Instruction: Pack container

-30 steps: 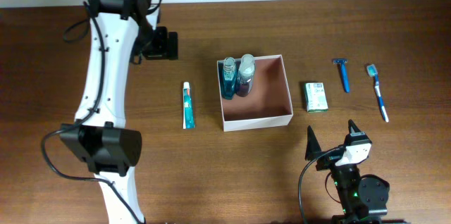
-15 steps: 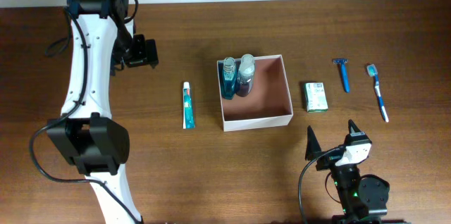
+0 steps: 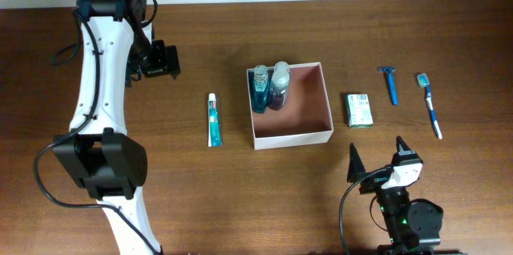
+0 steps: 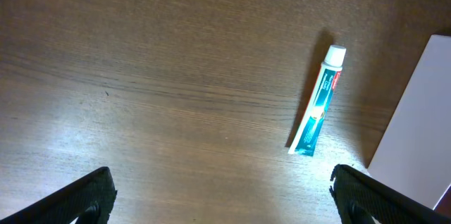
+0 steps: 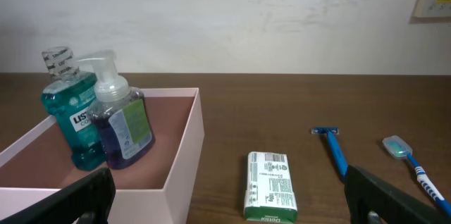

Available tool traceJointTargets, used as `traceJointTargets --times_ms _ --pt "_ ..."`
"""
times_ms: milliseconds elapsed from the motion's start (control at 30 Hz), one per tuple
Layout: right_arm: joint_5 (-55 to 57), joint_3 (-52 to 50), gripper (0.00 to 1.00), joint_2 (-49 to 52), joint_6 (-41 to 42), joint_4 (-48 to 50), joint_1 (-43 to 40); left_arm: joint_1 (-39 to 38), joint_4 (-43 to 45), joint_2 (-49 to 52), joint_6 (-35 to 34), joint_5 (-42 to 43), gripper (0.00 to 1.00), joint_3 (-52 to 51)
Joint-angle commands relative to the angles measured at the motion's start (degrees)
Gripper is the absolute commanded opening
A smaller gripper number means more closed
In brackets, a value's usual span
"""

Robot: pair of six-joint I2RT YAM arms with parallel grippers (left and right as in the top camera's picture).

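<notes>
Overhead view is showing the container point(image 3: 309, 103) sitting mid-table, with a mouthwash bottle point(image 3: 259, 87) and a pump soap bottle point(image 3: 278, 85) standing upright in its far-left corner. A green-and-white box point(image 3: 359, 110), a razor point(image 3: 390, 84) and a toothbrush point(image 3: 430, 104) are lying to its right. A toothpaste tube point(image 3: 213, 120) is lying between it and the left gripper point(image 3: 163, 60), which is hovering well apart, spread wide and empty. The right gripper point(image 3: 376, 152) is sitting near the container's front-right corner, fingers wide, gripping nothing.
</notes>
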Motion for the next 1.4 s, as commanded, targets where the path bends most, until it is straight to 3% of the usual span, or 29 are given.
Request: traceJointTargets --times_ms 0,200,400,600,800,1167,1367 --pt "-1.9 -0.3 0.99 -0.6 -0.3 -0.2 -0.2 0.3 0.1 -2.0 -1.0 -0.6 0.99 -0.2" --pt "-8.1 -0.3 0.99 -0.5 7.0 2.8 -0.2 0.3 0.1 -2.0 -1.0 -0.6 0.99 -0.2" --pt "-15.2 3.4 0.99 -0.5 7.0 15.0 -0.2 0.3 0.1 -2.0 -1.0 -0.6 0.99 -0.3" --pt "-10.2 17.0 0.99 3.5 -0.2 10.9 -0.2 0.3 0.1 -2.0 -1.0 -0.6 0.99 -0.3" --pt "-6.8 39.4 0.99 21.4 -9.8 -8.4 -0.2 0.3 0.1 -2.0 -1.0 -0.6 0.99 -0.3" --pt "3.2 90.4 0.99 68.9 -11.4 -56.1 -0.3 0.3 0.1 -2.0 -1.0 -0.6 0.99 -0.3" --pt "3.2 107.7 0.98 88.8 -12.6 -74.1 -0.3 0.3 0.1 -2.0 -1.0 -0.6 0.99 -0.3"
